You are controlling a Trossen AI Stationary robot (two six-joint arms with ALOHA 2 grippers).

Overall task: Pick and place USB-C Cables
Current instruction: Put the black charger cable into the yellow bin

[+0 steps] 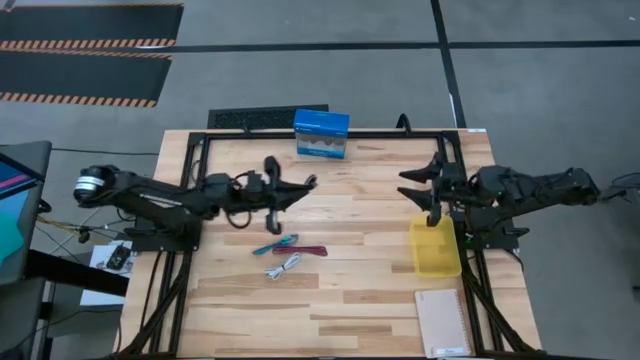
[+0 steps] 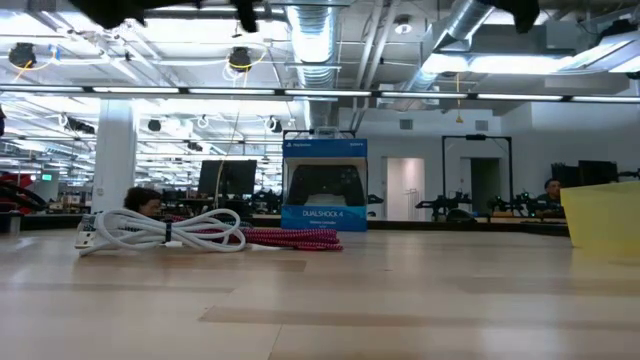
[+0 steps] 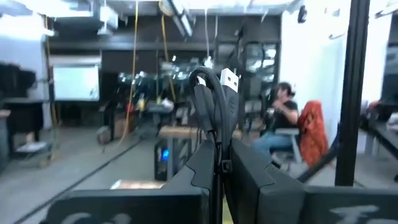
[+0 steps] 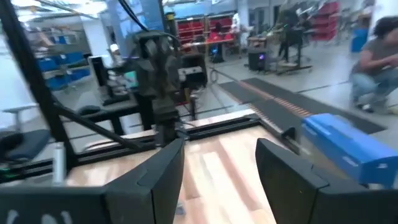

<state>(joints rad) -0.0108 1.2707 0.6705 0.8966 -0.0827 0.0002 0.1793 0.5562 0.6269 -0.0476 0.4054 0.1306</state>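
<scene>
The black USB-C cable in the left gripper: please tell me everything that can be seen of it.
The black USB-C cable is a thin, dark bundle folded into a loop, with a silver plug at its upper end. The left gripper is shut on it, fingers pinching its lower part, so it stands upright above them. It is lifted off the table, apart from the other cables.

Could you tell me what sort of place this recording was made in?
Probably a robotics lab or open-plan industrial workshop. The low view shows exposed ceiling ducts and strip lighting over rows of workstations, the right wrist view shows red parts shelving, and the high view shows hazard-striped floor mats beside the wooden table.
</scene>
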